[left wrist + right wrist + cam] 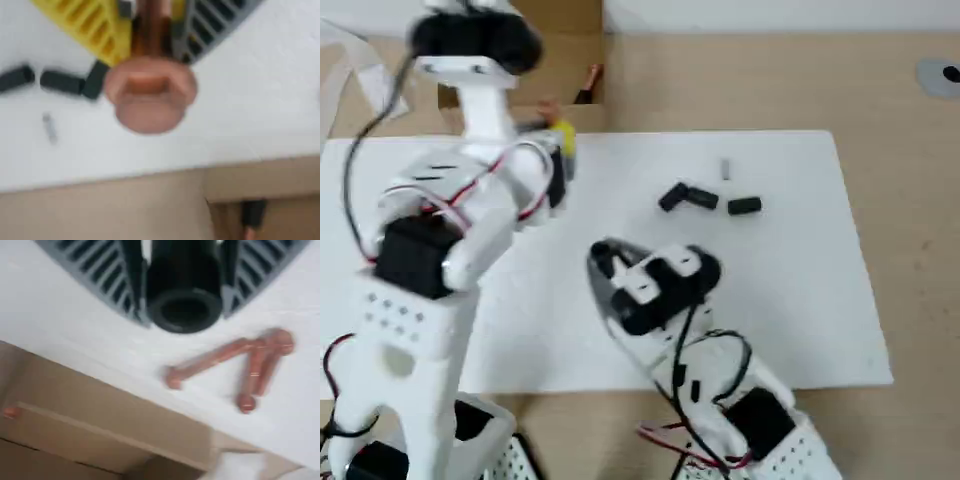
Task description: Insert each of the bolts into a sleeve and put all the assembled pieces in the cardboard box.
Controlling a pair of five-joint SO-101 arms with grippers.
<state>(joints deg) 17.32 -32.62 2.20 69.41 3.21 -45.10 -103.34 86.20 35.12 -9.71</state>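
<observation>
My left gripper point(150, 27), with one yellow and one grey finger, is shut on a copper bolt point(150, 92) whose round head faces the camera. In the high view this gripper point(556, 132) hangs at the white mat's far edge, just in front of the cardboard box point(570, 45). My right gripper point(182, 270) is shut on a black sleeve point(185, 297), open end outward; from above it point(608, 264) sits low over the mat's middle. Three loose black sleeves point(702, 198) lie on the mat. Two or three copper bolts point(215, 359) lie crossed near the mat's edge.
The white mat point(800, 300) covers most of the wooden table. Inside the box lies a piece with a copper end and a black part point(588, 85). A small grey pin point(725, 168) lies behind the sleeves. The left arm's tall white body point(430, 290) stands at the left.
</observation>
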